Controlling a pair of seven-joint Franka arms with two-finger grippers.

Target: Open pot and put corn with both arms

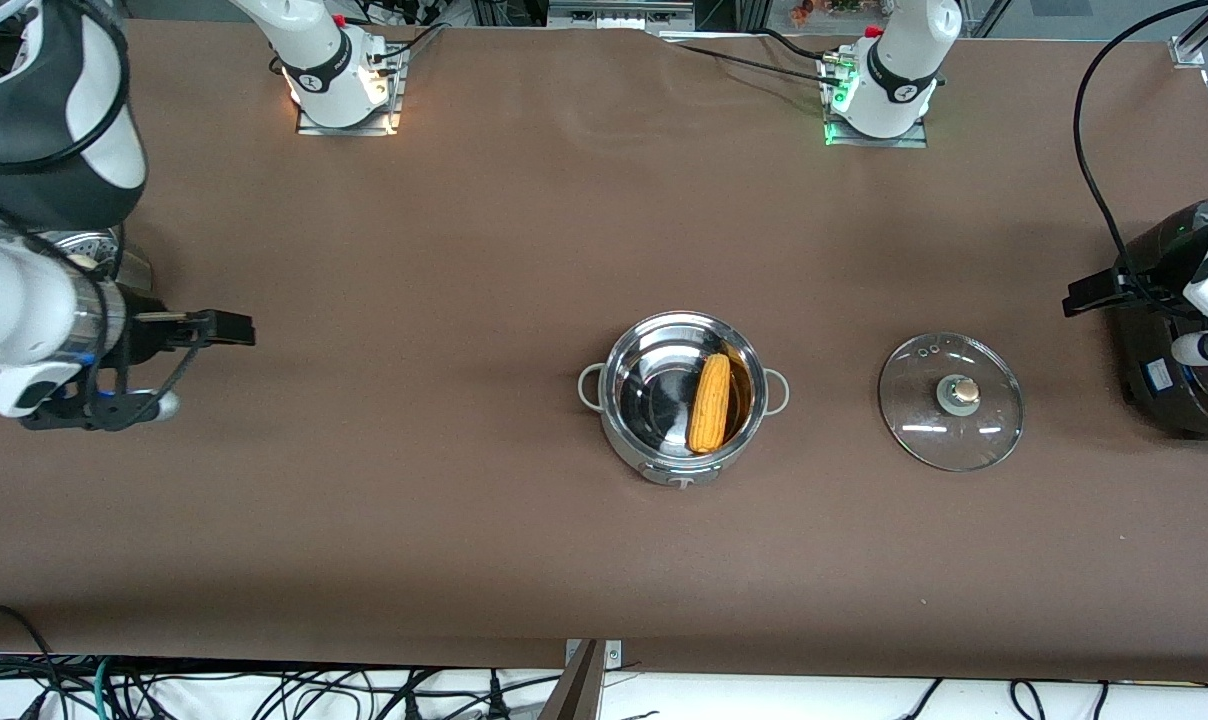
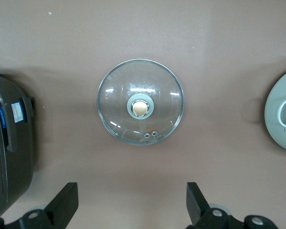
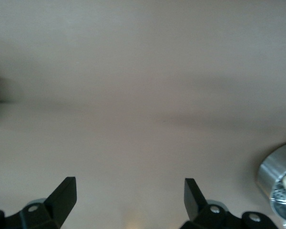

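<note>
Item: uncovered pot [image 1: 682,400] mid-table, corn [image 1: 709,402] inside, nearest the front camera.

We record the cob lying in the pot toward the left arm's end, its long axis running from the front camera toward the robots' bases. The glass lid [image 1: 951,401] lies flat, knob up, apart from the pot, toward the left arm's end, near a black cooker [image 1: 1179,330]. We can read no label. Left gripper [image 2: 132,202] hangs over the table by the lid, fingers spread, holding nothing. Right gripper [image 1: 199,330] hangs over its table end beside a steamer pot [image 3: 281,183], fingers spread, holding nothing.
</note>
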